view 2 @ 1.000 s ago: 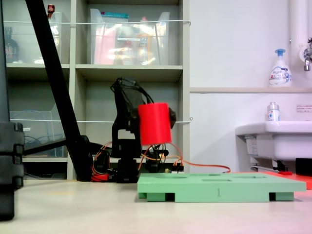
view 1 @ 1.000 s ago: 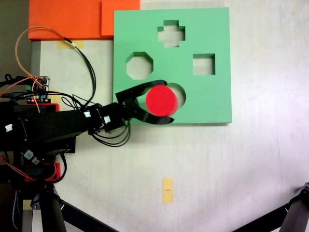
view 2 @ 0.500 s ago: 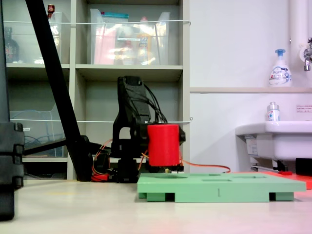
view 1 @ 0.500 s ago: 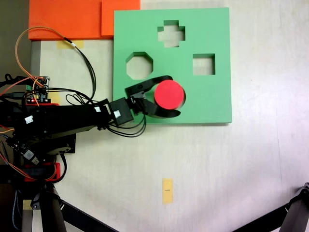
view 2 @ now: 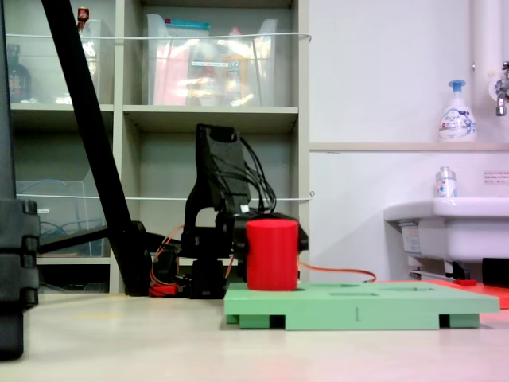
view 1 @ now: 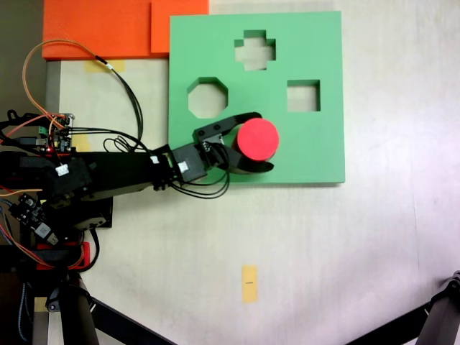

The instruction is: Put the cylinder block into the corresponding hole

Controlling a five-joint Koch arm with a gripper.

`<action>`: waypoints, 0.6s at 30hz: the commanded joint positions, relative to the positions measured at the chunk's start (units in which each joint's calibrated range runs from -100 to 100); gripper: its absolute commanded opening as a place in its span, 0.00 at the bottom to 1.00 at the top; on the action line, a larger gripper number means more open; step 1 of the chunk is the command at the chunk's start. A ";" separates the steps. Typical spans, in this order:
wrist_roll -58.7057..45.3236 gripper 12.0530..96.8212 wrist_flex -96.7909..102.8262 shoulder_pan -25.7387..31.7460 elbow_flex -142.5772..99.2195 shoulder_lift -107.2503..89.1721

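The pincer (view 1: 260, 141) was clenched around the cylinder block (view 1: 256, 139), one black jaw curving over its upper edge and the other under its lower edge in the top-down fixed view. In the low side fixed view the pincer (view 2: 274, 239) sat behind the cylinder block (view 2: 272, 254), which stood upright with its base at the surface of the green foam board (view 2: 358, 305); whether it had sunk into the cutout could not be told from that angle.

From above, the red block covered the corresponding hole (view 1: 274, 146) almost completely. This lay in the lower middle of the green foam board (view 1: 316, 43), near the board's bottom edge.

The octagonal cutout (view 1: 208, 98) lay up and to the left of the block, the square cutout (view 1: 303, 95) up and to the right, and the cross-shaped cutout (view 1: 254, 49) near the board's top edge, the last two well apart from the jaws.

The black arm (view 1: 115, 177) reached in from the left of the frame, crossing the board's left edge. Orange foam sheets (view 1: 100, 27) touched the board's upper left corner. The pale tabletop (view 1: 374, 237) spread open to the right and below, holding a small yellow tape strip (view 1: 249, 283) low in the centre.
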 commanded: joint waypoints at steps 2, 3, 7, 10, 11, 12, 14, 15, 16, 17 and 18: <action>0.54 0.31 4.20 0.54 3.87 1.36; 0.54 0.31 4.20 0.59 4.27 2.06; 0.54 0.31 4.39 0.73 4.97 3.87; 0.54 0.31 4.68 0.88 5.66 5.83; 0.54 0.31 4.78 0.88 5.86 5.97; 0.54 0.31 4.87 0.93 6.06 6.39; 0.59 0.31 4.87 0.93 6.36 6.95; 0.59 0.31 4.87 0.93 6.56 7.23; 0.59 0.31 4.87 0.88 6.56 7.36; 0.59 0.31 4.87 0.88 6.56 7.64; 0.59 0.31 4.97 0.93 6.56 7.92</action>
